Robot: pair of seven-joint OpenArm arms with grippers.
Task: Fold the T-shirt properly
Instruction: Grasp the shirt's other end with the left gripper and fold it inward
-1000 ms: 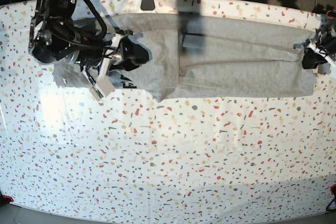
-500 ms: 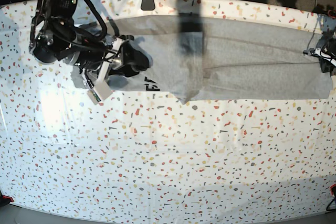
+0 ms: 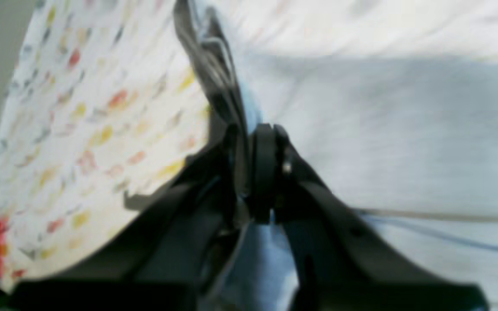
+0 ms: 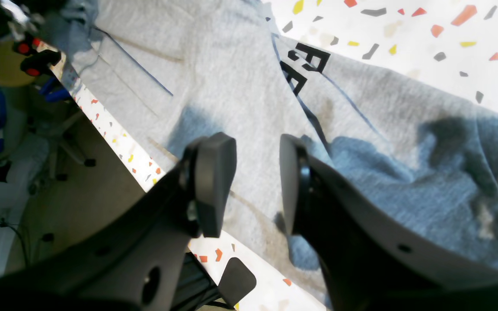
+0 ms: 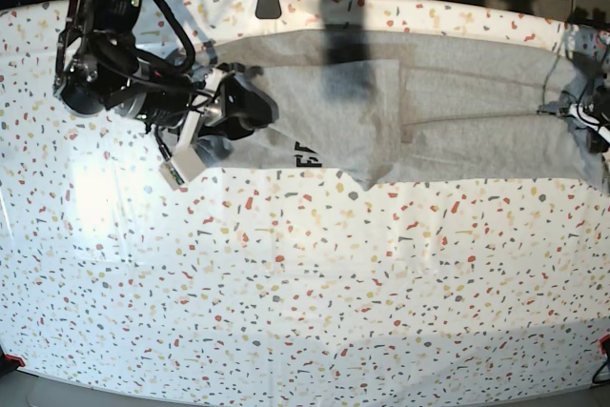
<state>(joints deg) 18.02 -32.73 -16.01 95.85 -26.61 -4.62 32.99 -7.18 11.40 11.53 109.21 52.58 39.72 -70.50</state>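
Note:
The light grey T-shirt (image 5: 457, 121) lies stretched along the far side of the table, with a folded flap in the middle and black lettering (image 5: 305, 156) showing at its near edge. My right gripper (image 5: 259, 111) hovers over the shirt's left end. In the right wrist view the right gripper (image 4: 247, 185) is open, above the shirt (image 4: 231, 86) near the lettering (image 4: 303, 65), with bunched cloth beside one finger. My left gripper (image 5: 578, 111) is at the shirt's right end. In the blurred left wrist view the left gripper (image 3: 249, 172) is shut on a pinch of the shirt (image 3: 383, 129).
The speckled white table (image 5: 305, 283) spreads wide in front of the shirt. A black fixture (image 5: 269, 4) sits at the far edge. Red clamps mark the near corners (image 5: 8, 361). The right wrist view shows the table's far edge (image 4: 115, 142) with floor beyond.
The whole shirt has slid to the right in the base view, pulled by the left gripper. Its left end slid in under the right arm, and more lettering now shows.

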